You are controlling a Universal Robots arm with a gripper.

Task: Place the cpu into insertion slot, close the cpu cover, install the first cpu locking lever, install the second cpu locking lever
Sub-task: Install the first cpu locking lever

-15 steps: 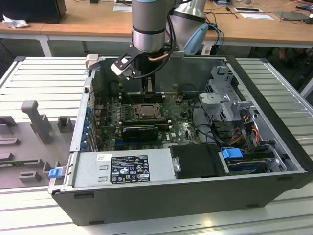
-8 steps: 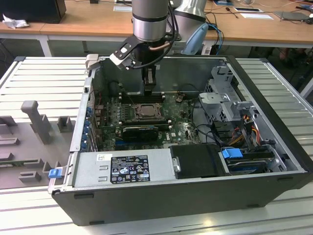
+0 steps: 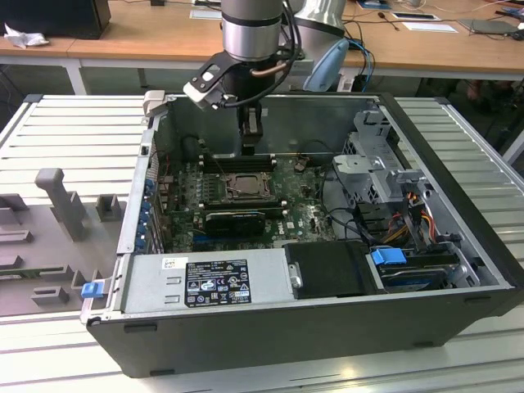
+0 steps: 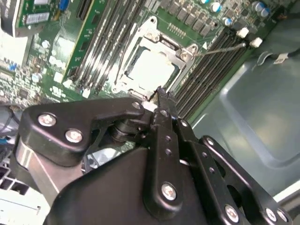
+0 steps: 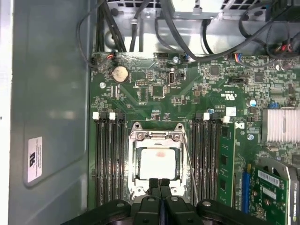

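Clenched with nothing between its fingers, the pincer (image 3: 251,131) hangs from the arm inside the open computer case (image 3: 327,327), which stands on the ribbed grey bench (image 3: 65,123). In both wrist views the two black fingertips of the pincer (image 5: 160,183) (image 4: 159,93) press flat against each other, leaving only a thin seam. Directly beneath and just ahead of those tips lies the insertion slot (image 5: 137,165), and the cpu (image 5: 159,161) is already seated in it, its pale square face turned up toward the pincer. In the second wrist view the cpu (image 4: 151,70) sits just beyond the fingertips, close but apart from them. The cpu cover (image 5: 157,136) lies around the chip as a silver frame, and the pale face shows through its cut-out middle. Its far edge is on the side of the socket away from the pincer, while its near edge is just under the tips. A wire lever (image 5: 190,164) runs beside the socket to one side of the pincer. It slants away from the frame across the nearest memory slots (image 5: 208,159), and I cannot tell whether it is hooked down. More memory slots (image 5: 108,159) flank the socket on the pincer's other side, all on the green circuit board (image 5: 140,101). In the exterior view the socket (image 3: 244,187) is below the pincer, near the middle of the board.
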